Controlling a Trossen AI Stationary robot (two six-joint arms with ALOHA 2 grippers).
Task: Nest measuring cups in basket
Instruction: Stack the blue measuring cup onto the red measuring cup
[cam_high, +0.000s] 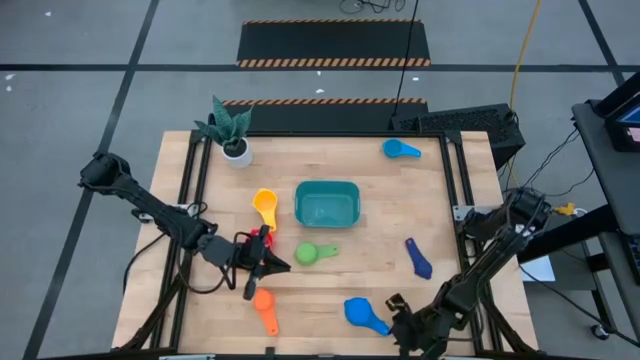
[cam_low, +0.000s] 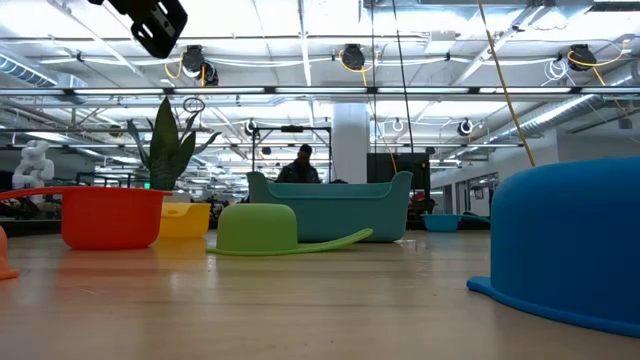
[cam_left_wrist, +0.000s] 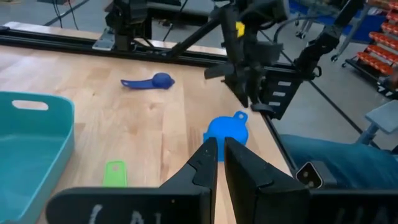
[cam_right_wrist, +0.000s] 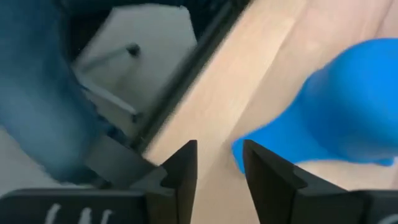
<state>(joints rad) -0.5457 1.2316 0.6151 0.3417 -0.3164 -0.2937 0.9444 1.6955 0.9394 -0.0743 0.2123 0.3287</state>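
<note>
Here, table: a wooden table (cam_high: 330, 290) carries the basket, seven cups and a plant.
Basket: the teal basket (cam_high: 326, 203) sits near the middle of the table, a little toward the far side; nothing shows inside it from above.
Yellow cup: the yellow cup (cam_high: 265, 205) lies just left of the basket, close to its left wall but apart from it.
Green cup: the green cup (cam_high: 311, 253) lies upside down just near of the basket, its handle pointing right.
Red cup: the red cup (cam_low: 108, 216) stands upright left of the green one; from above it is mostly hidden under the left arm.
Orange cup: the orange cup (cam_high: 265, 305) lies near the front edge, left of centre.
Bright blue cup: the bright blue cup (cam_high: 364, 314) lies upside down at the near edge, right of centre.
Dark blue cup: the dark blue cup (cam_high: 418, 259) lies on the right side, well apart from the basket.
Light blue cup: the light blue cup (cam_high: 399, 149) lies at the far right corner.
Plant: a plant in a white pot (cam_high: 231, 133) stands at the far left.
Left gripper: the left gripper (cam_high: 276, 264) hangs left of the green cup, fingers pressed narrow with nothing between them.
Right gripper: the right gripper (cam_right_wrist: 219, 163) is at the near edge, just beside the bright blue cup, fingers parted with a gap and holding nothing.
</note>
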